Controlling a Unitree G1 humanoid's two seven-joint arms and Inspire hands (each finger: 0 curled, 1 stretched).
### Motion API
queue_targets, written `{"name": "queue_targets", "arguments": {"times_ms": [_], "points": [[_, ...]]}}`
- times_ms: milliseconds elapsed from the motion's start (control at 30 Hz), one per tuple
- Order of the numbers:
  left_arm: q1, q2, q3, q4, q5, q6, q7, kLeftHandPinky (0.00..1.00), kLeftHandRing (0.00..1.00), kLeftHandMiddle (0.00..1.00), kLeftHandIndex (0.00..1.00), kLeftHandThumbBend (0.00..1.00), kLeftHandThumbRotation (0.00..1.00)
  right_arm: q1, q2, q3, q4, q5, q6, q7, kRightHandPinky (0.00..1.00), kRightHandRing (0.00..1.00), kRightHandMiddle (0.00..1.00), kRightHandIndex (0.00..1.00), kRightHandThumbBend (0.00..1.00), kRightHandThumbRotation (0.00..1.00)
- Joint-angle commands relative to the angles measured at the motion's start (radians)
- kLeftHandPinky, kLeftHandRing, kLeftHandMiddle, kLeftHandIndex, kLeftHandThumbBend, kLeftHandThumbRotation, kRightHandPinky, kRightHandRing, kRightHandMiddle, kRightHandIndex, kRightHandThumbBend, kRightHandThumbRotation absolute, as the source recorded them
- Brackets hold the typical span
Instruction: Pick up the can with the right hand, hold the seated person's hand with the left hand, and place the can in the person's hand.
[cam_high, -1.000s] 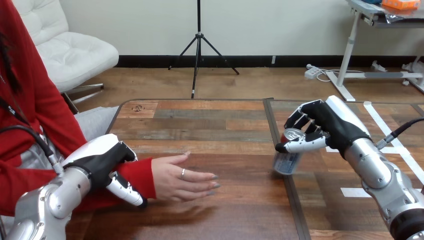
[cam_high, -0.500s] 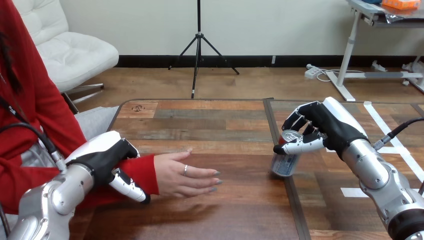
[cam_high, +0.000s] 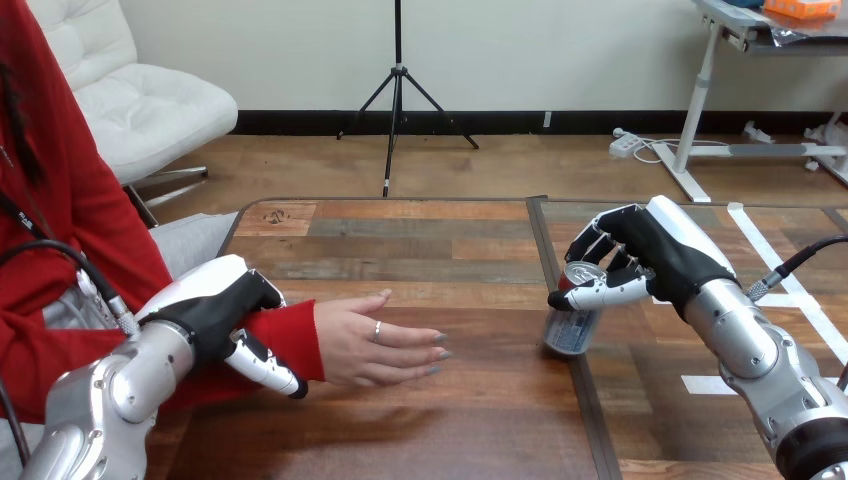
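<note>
The can (cam_high: 572, 318) is a slim drinks tin with a pale bluish-silver body and a bright metal top. It leans slightly. It sits near the middle of the tabletop (cam_high: 450, 240), at the dark seam between the two wooden panels and well apart from the person's hand (cam_high: 385, 345). I cannot tell whether its base rests on the wood or is just clear of it.

The right hand (cam_high: 640, 262) grips its upper part, with the fingers curled round the far side of the rim and the thumb across the near side.

It is probably light, with thin walls that would dent under a hard squeeze, and its smooth metal could slip. A firm but gentle hold round the body, lower than the rim, would likely carry it more steadily.

The left hand (cam_high: 225, 315) lies over the red sleeve (cam_high: 292, 345) near the tabletop's left edge, its fingers curled down round the wrist. The person's hand is held up off the table, empty, fingers pointing toward the can.
</note>
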Motion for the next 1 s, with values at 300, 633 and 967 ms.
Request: {"name": "queue_targets", "arguments": {"times_ms": [300, 633, 967], "points": [[-0.426, -0.078, 0.063, -0.189, -0.069, -0.087, 0.092, 0.16, 0.23, 0.31, 0.33, 0.69, 0.0, -0.251, 0.007, -0.008, -0.138, 0.011, -0.033, -0.032, 0.32, 0.35, 0.42, 0.46, 0.67, 0.0], [-0.434, -0.088, 0.065, -0.178, -0.072, -0.12, 0.123, 0.16, 0.23, 0.32, 0.34, 0.69, 0.0, -0.279, 0.012, 0.001, -0.153, -0.005, -0.024, -0.037, 0.31, 0.34, 0.41, 0.46, 0.67, 0.0], [-0.442, -0.1, 0.064, -0.176, -0.075, -0.127, 0.132, 0.17, 0.23, 0.33, 0.34, 0.67, 0.0, -0.311, 0.02, 0.008, -0.154, -0.004, -0.031, -0.037, 0.32, 0.35, 0.42, 0.47, 0.68, 0.0]]}}
